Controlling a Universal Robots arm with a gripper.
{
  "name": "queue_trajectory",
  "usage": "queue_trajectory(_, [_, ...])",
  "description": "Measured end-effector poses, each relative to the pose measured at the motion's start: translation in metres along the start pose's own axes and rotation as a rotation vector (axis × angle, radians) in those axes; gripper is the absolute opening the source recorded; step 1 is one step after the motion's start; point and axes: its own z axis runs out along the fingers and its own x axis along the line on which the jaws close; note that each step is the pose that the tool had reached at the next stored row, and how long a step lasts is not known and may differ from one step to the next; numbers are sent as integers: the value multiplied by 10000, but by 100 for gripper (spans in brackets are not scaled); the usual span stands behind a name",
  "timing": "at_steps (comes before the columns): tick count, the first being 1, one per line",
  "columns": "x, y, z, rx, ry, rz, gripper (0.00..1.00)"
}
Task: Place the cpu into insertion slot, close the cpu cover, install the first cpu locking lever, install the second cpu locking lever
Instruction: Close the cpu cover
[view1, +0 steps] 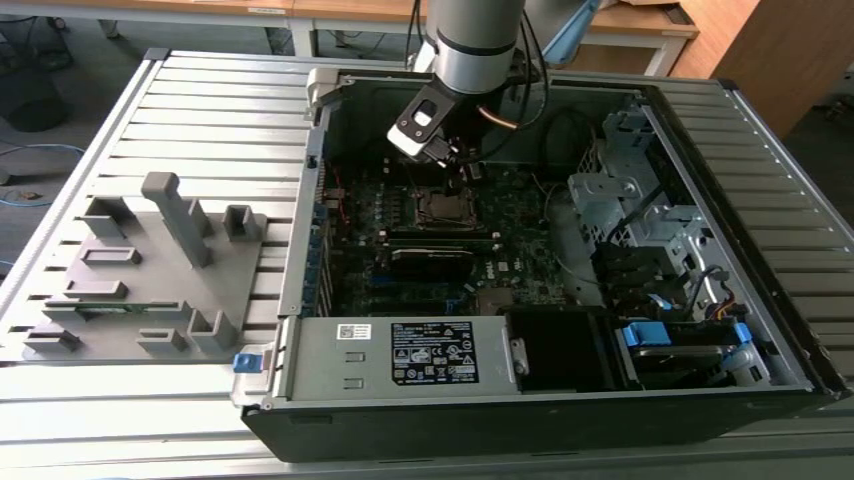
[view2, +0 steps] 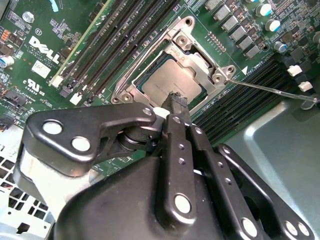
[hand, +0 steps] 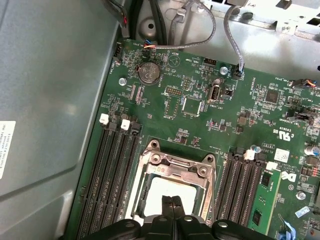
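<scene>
The cpu (view2: 170, 82), a dull grey-brown square, lies flat in the insertion slot (view2: 125, 92) on the green board. The silver cpu cover (view2: 200, 55) lies down around it, and the chip shows through its window. A thin metal locking lever (view2: 270, 90) sticks out from one socket corner, across the black memory slots. My gripper (view2: 175, 100) hovers just over the chip's edge with its two fingers pressed together and nothing between them. In the first wrist view the fingertips (hand: 167, 202) sit over the cpu (hand: 160, 190). In the exterior view the gripper (view1: 461, 170) hangs above the socket (view1: 443, 208).
Long black memory slots (hand: 112, 175) flank the socket on both sides. A silver box with a white label (view1: 400, 355) stands at the case's front, and a drive cage (view1: 627, 200) at the exterior view's right. Cables (hand: 200, 30) run along the case wall. A grey fixture block (view1: 147, 270) lies outside the case.
</scene>
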Motion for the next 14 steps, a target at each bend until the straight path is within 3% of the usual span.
queue_trajectory(6, [0,0,0,1,1,-34,11])
queue_trajectory(14, [0,0,0,13,12,-421,11])
